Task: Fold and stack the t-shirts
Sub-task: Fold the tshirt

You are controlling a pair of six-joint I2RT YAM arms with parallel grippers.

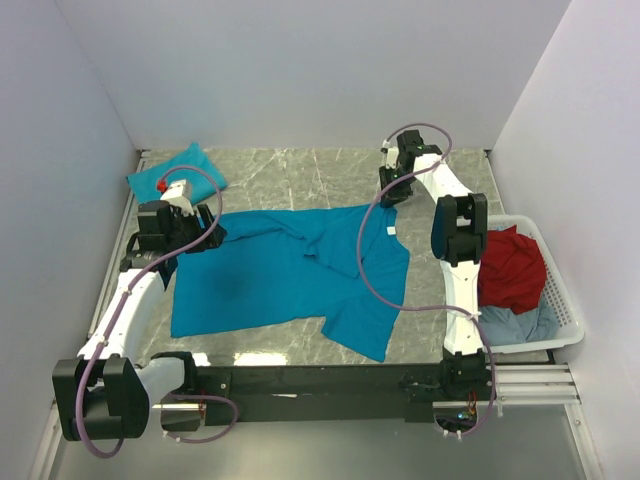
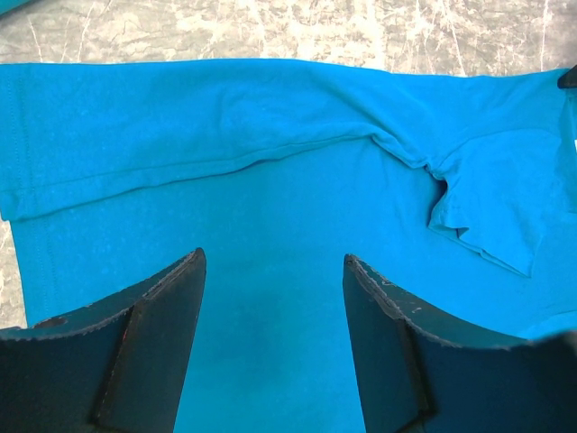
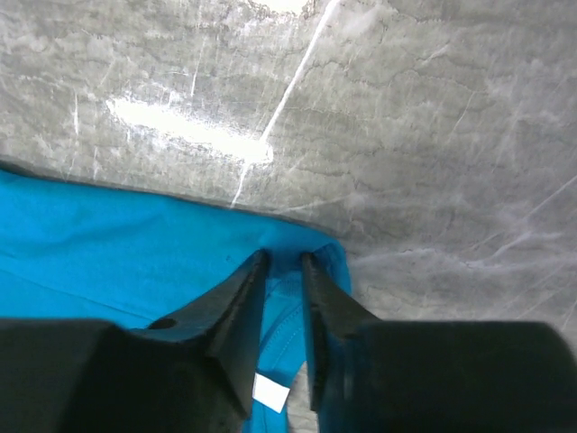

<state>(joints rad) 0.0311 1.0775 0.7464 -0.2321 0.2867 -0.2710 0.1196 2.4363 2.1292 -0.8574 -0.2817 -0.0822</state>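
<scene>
A bright teal t-shirt [image 1: 280, 270] lies spread on the marble table, partly folded over itself, with its small white neck label [image 1: 391, 232] near its right side. A second teal t-shirt [image 1: 180, 172] lies folded at the back left. My left gripper [image 1: 198, 237] hovers open over the spread shirt's left part; in the left wrist view [image 2: 273, 262] only flat cloth [image 2: 270, 180] lies under it. My right gripper [image 1: 388, 195] is at the shirt's far right edge. In the right wrist view [image 3: 284, 262] its jaws are nearly closed, pinching the cloth edge [image 3: 135, 262] above the label [image 3: 270, 394].
A white basket [image 1: 560, 300] at the right table edge holds a red garment [image 1: 510, 265] and a grey-blue one [image 1: 520, 322]. White walls enclose the table at the back and sides. Bare marble [image 1: 300, 175] shows behind the shirt.
</scene>
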